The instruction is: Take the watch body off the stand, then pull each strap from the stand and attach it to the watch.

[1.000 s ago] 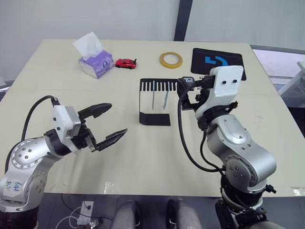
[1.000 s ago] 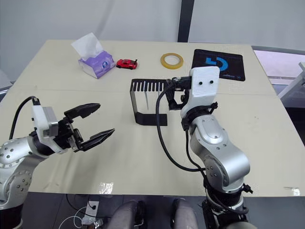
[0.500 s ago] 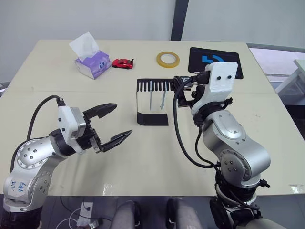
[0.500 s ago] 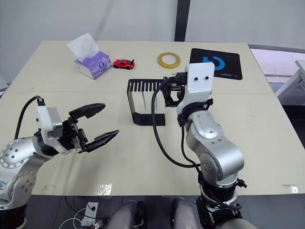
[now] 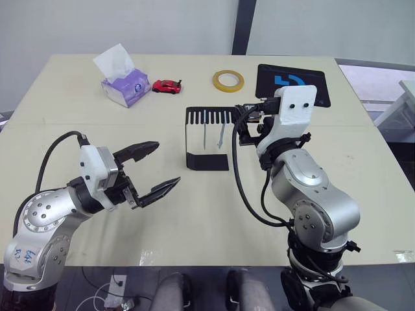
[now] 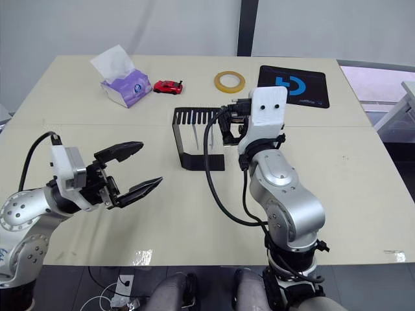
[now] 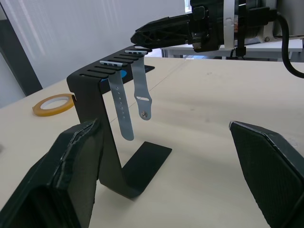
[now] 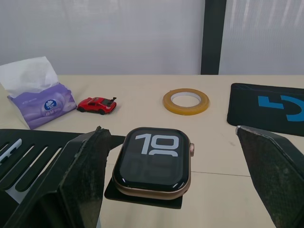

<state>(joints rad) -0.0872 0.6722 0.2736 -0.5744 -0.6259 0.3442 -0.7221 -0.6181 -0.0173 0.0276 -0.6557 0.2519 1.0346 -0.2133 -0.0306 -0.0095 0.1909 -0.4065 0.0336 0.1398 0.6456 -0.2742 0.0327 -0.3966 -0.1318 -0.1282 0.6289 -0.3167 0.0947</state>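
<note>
The black stand (image 5: pixel 209 139) stood upright on the table. Two pale straps (image 7: pixel 132 97) hung from its slotted top. The watch body (image 8: pixel 153 161) lay face-up at its end.

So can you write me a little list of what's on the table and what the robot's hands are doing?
watch body: lies on the stand's top, screen up
straps: two, hanging from the stand's slots
right gripper: open, one finger on either side of the watch body
left gripper: open, above the table, apart from the stand
far side: tissue pack, red toy car, tape roll, black mousepad
</note>
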